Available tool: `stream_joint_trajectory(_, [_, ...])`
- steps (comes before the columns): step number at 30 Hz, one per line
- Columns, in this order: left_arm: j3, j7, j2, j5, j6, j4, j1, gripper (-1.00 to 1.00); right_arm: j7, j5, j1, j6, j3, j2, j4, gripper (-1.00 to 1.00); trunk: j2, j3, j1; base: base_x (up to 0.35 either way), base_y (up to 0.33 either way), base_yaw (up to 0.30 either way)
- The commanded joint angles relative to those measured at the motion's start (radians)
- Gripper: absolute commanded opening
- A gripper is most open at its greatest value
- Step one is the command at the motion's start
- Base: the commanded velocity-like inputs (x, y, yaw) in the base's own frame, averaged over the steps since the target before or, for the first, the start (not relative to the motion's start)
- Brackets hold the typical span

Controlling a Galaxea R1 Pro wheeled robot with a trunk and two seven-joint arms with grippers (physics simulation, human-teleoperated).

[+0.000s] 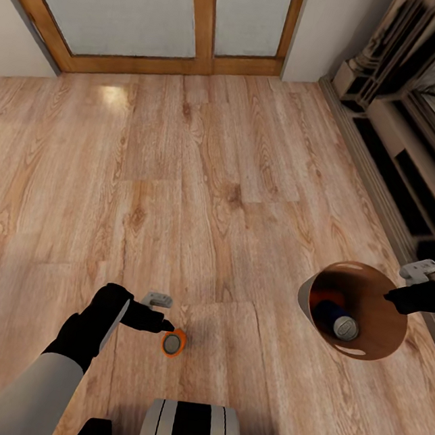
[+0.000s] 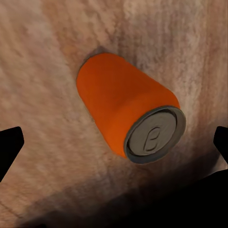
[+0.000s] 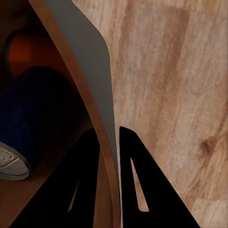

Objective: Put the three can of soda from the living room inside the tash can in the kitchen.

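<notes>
One room, wood-plank floor [image 1: 202, 175] throughout, pale walls. Far side: wood-framed door [image 1: 201, 18] with frosted panes. Robot's right: stone fireplace [image 1: 418, 133], its base running along the floor edge. Middle of the floor between door and robot lies bare and open; the tight side is the right, where bin and fireplace base stand near each other.

Bin [image 1: 367, 331]: round, grey outside, orange-brown inside, at the robot's right front. Right gripper [image 1: 393, 297] pinches its rim, one finger [image 3: 80, 190] inside the wall, the other outside, nearly closed on it.

Two cans inside the bin: blue can [image 1: 337, 319], silver top up, beside an orange can [image 1: 323, 300], partly hidden.

One loose can [image 1: 174, 343], orange, upright on the floor just ahead of the base. Left gripper [image 1: 167, 325] sits at its side; in the left wrist view the fingers stand wide apart with the can between them, not touching it.
</notes>
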Motion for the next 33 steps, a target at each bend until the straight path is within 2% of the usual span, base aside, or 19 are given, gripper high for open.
stream_joint_trajectory(1, [-0.002,0.000,0.000,0.000,0.000,0.001,0.000,1.00,0.003,-0.006,0.000,0.006,0.001,0.000,0.000,-1.00,0.000,0.000,0.000,-0.105,-0.137,0.000])
stream_joint_trajectory(7, [-0.015,0.002,-0.001,0.000,0.000,-0.001,0.000,1.00,0.003,-0.006,0.000,0.006,0.003,0.001,0.000,-1.00,0.000,0.000,0.000,-0.096,-0.123,0.000])
stream_joint_trajectory(18, [-0.016,0.002,-0.001,0.000,0.000,-0.009,0.001,1.00,0.003,-0.006,0.001,0.006,0.003,0.002,-0.001,-1.00,0.000,0.000,0.000,-0.006,-0.008,0.000])
stream_joint_trajectory(28, [-0.016,0.002,-0.001,0.000,0.000,-0.008,0.000,1.00,0.003,-0.006,0.001,0.006,0.003,0.002,-0.003,-1.00,-0.070,-0.033,0.038,0.000,0.000,0.000])
stream_joint_trajectory(33, [-0.016,0.002,-0.001,0.000,0.000,-0.010,0.001,1.00,0.003,-0.006,0.001,0.006,0.003,0.002,-0.004,-1.00,-0.070,-0.033,0.038,0.000,0.000,0.000])
